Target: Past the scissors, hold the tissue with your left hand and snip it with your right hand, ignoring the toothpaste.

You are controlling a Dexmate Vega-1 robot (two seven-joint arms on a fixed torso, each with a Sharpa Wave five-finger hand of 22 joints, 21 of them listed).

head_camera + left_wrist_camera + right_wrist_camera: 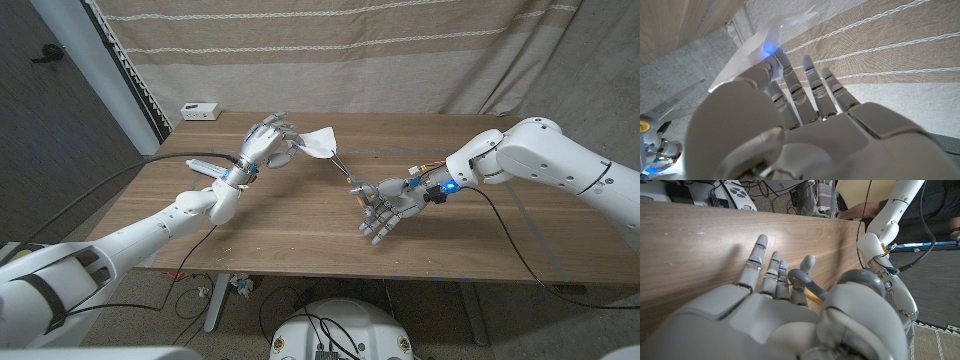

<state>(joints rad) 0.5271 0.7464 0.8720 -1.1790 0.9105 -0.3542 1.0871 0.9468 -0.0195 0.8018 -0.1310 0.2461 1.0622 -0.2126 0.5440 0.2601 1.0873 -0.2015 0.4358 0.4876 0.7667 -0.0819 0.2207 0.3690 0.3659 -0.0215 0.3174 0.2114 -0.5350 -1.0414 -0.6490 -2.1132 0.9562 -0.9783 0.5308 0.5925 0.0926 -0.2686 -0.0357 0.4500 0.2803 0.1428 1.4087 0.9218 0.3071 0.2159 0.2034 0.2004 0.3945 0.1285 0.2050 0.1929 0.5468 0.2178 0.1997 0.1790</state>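
Here, the left robot hand [268, 142] is pinching the tissue [318, 143] above the bench [300, 220]. The right robot hand [385, 205] is gripping the scissors [345, 172], blades seemingly open beside the tissue. A toothpaste [205, 168] is lying near the left arm.

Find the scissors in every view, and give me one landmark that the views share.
Head view: scissors at mid-table, held in the right hand, with the blades reaching toward the tissue held by the left hand.
Left wrist view: blades close to the pinched tissue.
Right wrist view: grey handle loop among the right hand's fingers.
Shared landmark: the wooden table.
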